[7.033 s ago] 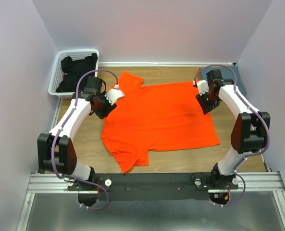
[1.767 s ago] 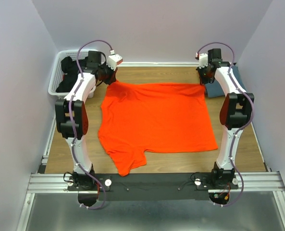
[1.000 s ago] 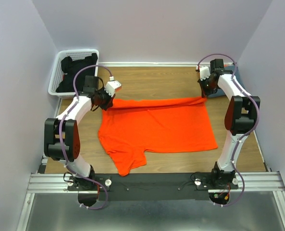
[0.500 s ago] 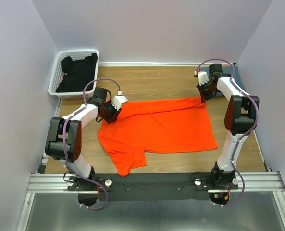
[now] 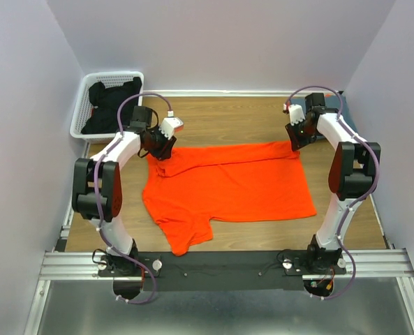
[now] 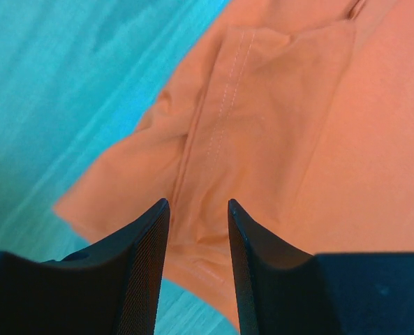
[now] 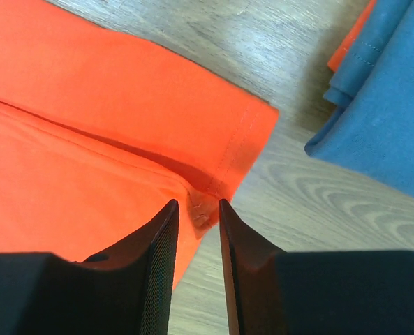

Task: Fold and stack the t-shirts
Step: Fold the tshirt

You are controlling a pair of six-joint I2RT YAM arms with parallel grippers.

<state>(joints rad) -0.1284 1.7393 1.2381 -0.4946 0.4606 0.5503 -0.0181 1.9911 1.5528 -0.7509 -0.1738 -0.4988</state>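
Note:
The bright orange t-shirt (image 5: pixel 234 188) lies flat on the wooden table, its far edge folded toward me in a band. My left gripper (image 5: pixel 160 145) is open just above the shirt's far left corner; the left wrist view shows the folded sleeve cloth (image 6: pixel 276 125) beyond the fingertips, with my gripper (image 6: pixel 198 206) empty. My right gripper (image 5: pixel 295 139) is open over the far right corner; the right wrist view shows that folded corner (image 7: pixel 88 105) under my gripper (image 7: pixel 198 204). The slate blue-grey t-shirt (image 7: pixel 388 112) lies folded just right of it.
A white basket (image 5: pixel 81 120) with dark clothes (image 5: pixel 112 105) stands at the back left. A strip of other orange cloth (image 7: pixel 352 35) peeks from under the blue-grey shirt. Walls close in the table on three sides.
Both arms carried the shirt's far edge toward me and laid it down as a fold. In the last half second the left gripper has let go and drawn back; the right one has barely moved.

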